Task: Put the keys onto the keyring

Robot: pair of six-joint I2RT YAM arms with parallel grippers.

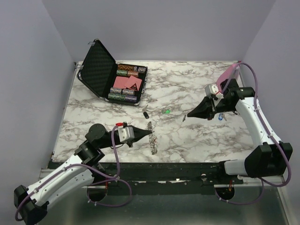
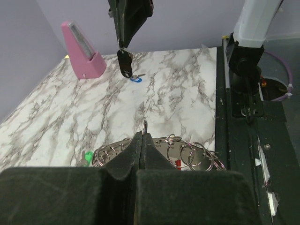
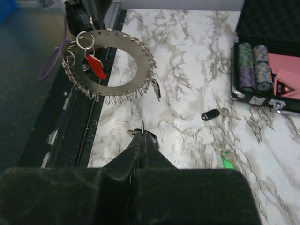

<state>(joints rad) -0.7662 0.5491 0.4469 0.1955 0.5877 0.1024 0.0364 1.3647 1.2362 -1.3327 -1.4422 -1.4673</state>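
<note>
- I am watching a marble table (image 1: 197,140), with an open black case (image 1: 101,65) sitting at its far left corner.
- My left gripper (image 1: 149,135), fingers pressed together, is pinching the keyring (image 3: 140,50) near the front edge, and a red key (image 3: 96,67) is hanging on it.
- My right gripper (image 1: 188,115), also closed, is pinching a black-headed key (image 2: 124,64) mid-table, pointing toward the keyring.
- A black key (image 1: 146,114), green key (image 1: 167,111) and blue key (image 1: 219,116) are lying loose on the marble.

left fingers (image 1: 139,134) pinched together, aimed right | right fingers (image 1: 199,110) pinched together, aimed left
</note>
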